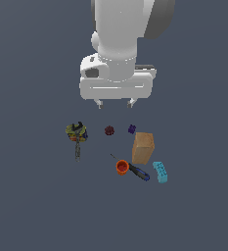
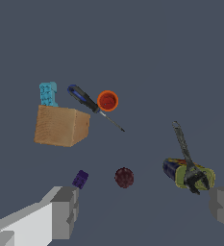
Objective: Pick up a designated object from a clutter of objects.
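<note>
The small orange-red cup [image 1: 122,167] stands upright on the floor, touching the blue-handled screwdriver [image 1: 138,172]; it also shows in the wrist view [image 2: 107,101]. The tan box [image 1: 143,147] stands just beyond it, and the cyan brick [image 1: 160,172] lies at the exterior view's right. My gripper [image 1: 115,103] hangs open and empty well above the floor, over the dark red ball [image 1: 109,130] and the purple lump [image 1: 131,129]. In the wrist view my gripper [image 2: 144,206] shows both grey fingers [image 2: 65,211] wide apart with nothing between them.
A yellow-black tool [image 1: 77,133] with a thin shaft lies at the exterior view's left; it also shows in the wrist view [image 2: 188,174]. The dark red ball [image 2: 124,177] and purple lump [image 2: 80,179] lie near my fingers in the wrist view.
</note>
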Available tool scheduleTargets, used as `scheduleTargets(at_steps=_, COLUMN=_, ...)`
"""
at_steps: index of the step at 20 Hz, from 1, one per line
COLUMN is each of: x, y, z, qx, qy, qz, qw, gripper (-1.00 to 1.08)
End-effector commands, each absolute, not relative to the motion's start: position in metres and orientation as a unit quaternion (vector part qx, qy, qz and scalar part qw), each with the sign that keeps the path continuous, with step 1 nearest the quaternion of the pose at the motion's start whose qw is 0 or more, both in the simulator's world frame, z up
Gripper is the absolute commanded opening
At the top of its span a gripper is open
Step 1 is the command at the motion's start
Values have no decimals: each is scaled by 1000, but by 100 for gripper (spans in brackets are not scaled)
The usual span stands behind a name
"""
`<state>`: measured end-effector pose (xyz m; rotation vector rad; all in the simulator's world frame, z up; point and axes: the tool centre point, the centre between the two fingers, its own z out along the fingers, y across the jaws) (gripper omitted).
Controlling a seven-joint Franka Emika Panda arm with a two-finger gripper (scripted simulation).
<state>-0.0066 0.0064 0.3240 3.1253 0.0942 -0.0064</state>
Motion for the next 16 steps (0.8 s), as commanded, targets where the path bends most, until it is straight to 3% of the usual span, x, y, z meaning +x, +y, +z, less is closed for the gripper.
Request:
scheduleTargets(at_steps=1, x=-7, y=6, z=324, qx=1000, qy=30, qz=-2, qw=7, gripper=100)
scheduleTargets(at_steps=9, x=-5, y=-25, z=329, qx=1000, qy=13, qz=-4, qw=16, gripper=100)
scheduleTargets(at_steps=16, x=-5, y=-25, z=329, qx=1000, qy=12, qz=-4, qw=16, gripper=100)
